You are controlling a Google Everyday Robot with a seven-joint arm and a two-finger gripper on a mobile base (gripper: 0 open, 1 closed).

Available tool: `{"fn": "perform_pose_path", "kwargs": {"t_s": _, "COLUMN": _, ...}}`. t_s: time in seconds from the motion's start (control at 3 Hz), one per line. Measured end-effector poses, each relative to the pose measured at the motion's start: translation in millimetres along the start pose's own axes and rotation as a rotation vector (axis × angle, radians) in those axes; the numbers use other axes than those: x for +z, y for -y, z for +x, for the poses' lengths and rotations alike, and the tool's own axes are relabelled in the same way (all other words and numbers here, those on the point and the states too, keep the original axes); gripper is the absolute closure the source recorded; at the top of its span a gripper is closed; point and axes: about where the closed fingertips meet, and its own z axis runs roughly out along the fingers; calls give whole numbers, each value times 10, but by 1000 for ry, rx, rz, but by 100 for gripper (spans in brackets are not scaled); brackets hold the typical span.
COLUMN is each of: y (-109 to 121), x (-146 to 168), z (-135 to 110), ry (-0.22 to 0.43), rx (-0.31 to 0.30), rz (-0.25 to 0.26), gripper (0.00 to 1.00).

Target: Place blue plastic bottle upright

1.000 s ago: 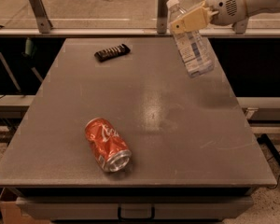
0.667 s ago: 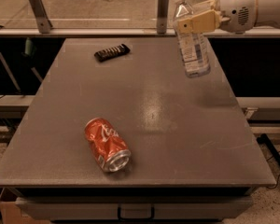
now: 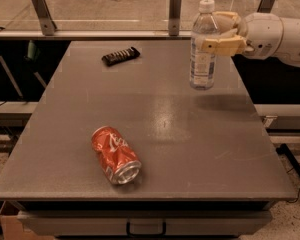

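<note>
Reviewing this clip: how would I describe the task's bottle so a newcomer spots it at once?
On the grey table, look to the far right corner, where the beige gripper grips a clear plastic water bottle. It is the only upright, see-through item, white-capped, unlike the dented red soda can lying near the front.

Clear blue plastic bottle (image 3: 202, 64), white cap, upright at far right; hand (image 3: 213, 31) clasped around its shoulder

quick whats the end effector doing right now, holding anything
End effector: closed on the upright blue plastic bottle, over the far right of the table.
</note>
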Motion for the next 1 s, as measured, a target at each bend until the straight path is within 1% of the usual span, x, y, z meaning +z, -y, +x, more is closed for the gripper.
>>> {"fn": "perform_pose_path", "kwargs": {"t_s": 0.33, "y": -92, "x": -24, "z": 91, "ry": 47, "rx": -153, "rz": -66, "gripper": 100}}
{"fn": "perform_pose_path", "kwargs": {"t_s": 0.67, "y": -143, "x": -21, "z": 236, "ry": 67, "rx": -214, "rz": -114, "gripper": 100}}
{"fn": "perform_pose_path", "kwargs": {"t_s": 1.0, "y": -136, "x": -8, "z": 381, "ry": 57, "rx": -196, "rz": -147, "gripper": 83}}
